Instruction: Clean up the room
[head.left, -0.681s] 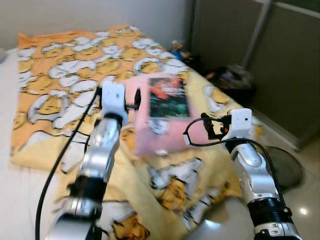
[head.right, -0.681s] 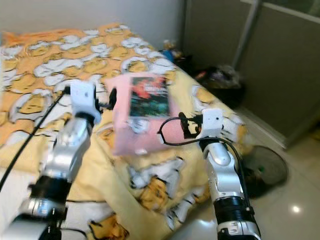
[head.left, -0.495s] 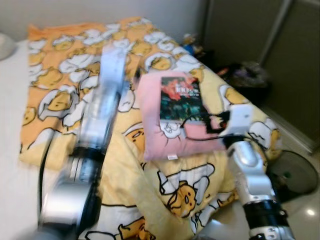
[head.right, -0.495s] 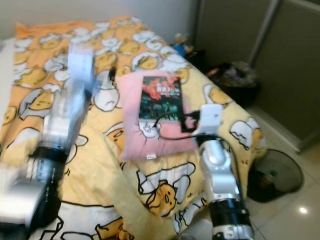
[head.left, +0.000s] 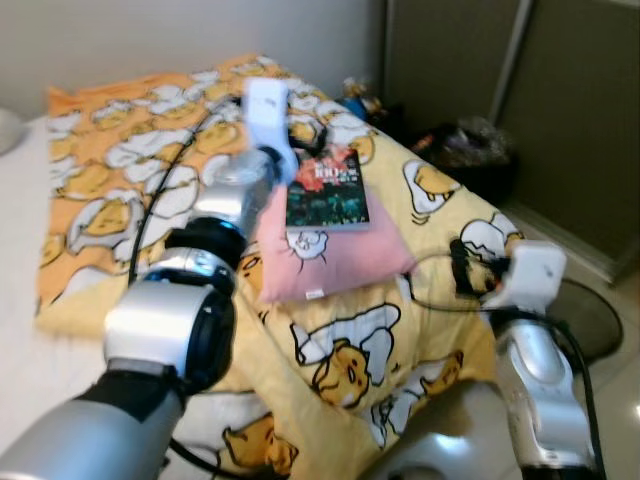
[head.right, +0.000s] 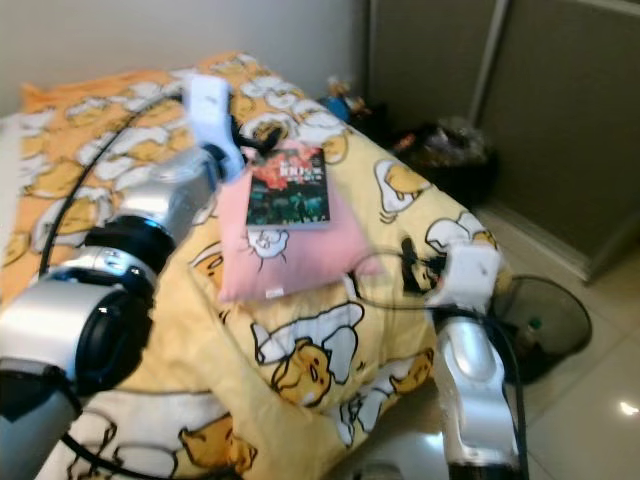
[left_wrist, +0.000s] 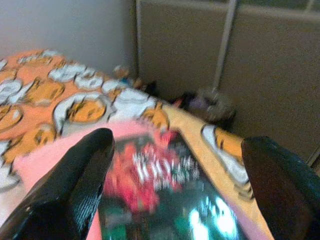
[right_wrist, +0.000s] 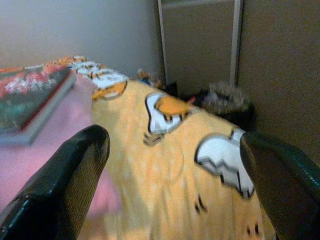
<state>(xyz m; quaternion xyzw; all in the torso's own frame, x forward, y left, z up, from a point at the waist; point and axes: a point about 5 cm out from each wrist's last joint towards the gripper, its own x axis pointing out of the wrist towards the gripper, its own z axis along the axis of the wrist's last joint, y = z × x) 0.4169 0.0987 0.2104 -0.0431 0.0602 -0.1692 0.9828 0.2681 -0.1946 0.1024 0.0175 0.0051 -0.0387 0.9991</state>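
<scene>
Left eye view: one book (head.left: 327, 190) lies flat on one pink pillow (head.left: 335, 252) atop the yellow patterned blanket (head.left: 350, 360). Left gripper (left_wrist: 175, 195) hovers spread apart above the book's far end; right gripper (right_wrist: 170, 195), fingers parted and empty, is beside the pillow's near right corner.

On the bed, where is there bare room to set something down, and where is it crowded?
Free: the blanket between the pink pillow and the wall, and the strip beside the pillow toward the bed's right edge. Crowded: the pillow top, taken by the book with the left tool over it.
</scene>
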